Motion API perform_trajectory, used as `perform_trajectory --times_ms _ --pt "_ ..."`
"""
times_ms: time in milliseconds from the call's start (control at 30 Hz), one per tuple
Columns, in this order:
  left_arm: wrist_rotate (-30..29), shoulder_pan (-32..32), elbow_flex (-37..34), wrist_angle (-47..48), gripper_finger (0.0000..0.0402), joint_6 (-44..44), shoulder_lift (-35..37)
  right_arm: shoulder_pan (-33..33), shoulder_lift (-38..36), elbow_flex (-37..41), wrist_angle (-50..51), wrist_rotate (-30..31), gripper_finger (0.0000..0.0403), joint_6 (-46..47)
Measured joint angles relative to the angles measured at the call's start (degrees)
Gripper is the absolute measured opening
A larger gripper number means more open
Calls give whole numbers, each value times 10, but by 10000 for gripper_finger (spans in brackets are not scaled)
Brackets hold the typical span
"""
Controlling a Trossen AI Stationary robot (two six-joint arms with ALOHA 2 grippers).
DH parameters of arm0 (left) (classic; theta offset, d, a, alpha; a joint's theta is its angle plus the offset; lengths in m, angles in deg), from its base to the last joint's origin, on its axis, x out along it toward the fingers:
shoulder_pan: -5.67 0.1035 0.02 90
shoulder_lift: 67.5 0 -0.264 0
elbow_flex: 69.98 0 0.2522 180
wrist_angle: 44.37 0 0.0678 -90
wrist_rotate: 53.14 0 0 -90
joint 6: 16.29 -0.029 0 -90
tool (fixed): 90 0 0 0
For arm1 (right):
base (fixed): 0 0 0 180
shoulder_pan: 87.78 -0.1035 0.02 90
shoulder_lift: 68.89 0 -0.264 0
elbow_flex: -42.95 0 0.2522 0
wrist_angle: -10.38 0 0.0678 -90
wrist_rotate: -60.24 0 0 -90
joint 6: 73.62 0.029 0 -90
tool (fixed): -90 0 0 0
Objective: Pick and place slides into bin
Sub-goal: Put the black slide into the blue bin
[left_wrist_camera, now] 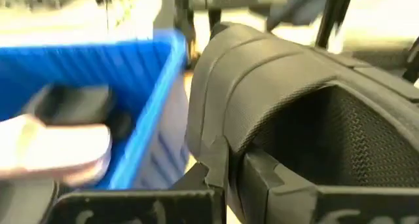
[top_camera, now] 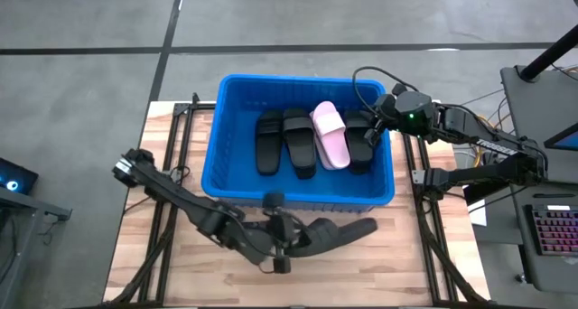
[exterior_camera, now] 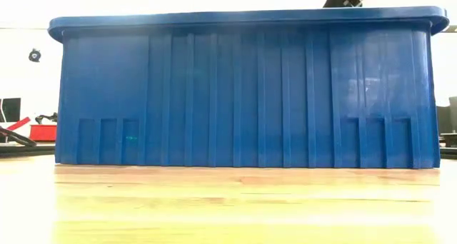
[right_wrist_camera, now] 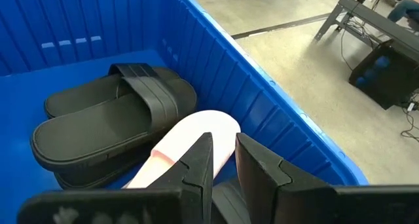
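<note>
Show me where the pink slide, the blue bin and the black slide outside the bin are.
pink slide (top_camera: 330,135): high view, on its strap.
blue bin (top_camera: 237,81): high view, on its far rim.
black slide outside the bin (top_camera: 348,231): high view, on its sole, near the toe end.

The blue bin (exterior_camera: 243,87) stands on the wooden table (exterior_camera: 228,208), its ribbed wall filling the view

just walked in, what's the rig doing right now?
It's loading slides into the blue bin. Two black slides and a pink one already lie inside, with another black slide by the bin's right wall. The left end effector is shut on a black slide on the table in front of the bin. The right end effector hangs over the bin's right end, fingers slightly apart above the pink slide, holding nothing.
</note>
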Motion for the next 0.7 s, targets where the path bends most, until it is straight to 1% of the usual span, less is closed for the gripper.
perform_trajectory --times_ms 67,167,400,467,700 --pt "-2 0 0 -39 0 -3 18 0 0 0 0 0 57 0" --pt "-4 0 0 -100 0 -40 38 0 0 0 0 0 57 0" --pt "-25 0 0 -241 0 -177 48 0 0 1 0 0 57 1" --pt "-25 3 0 -257 0 -192 48 0 0 1 0 0 57 4" --pt "-43 4 0 -255 0 -197 48 0 0 1 0 0 57 5"
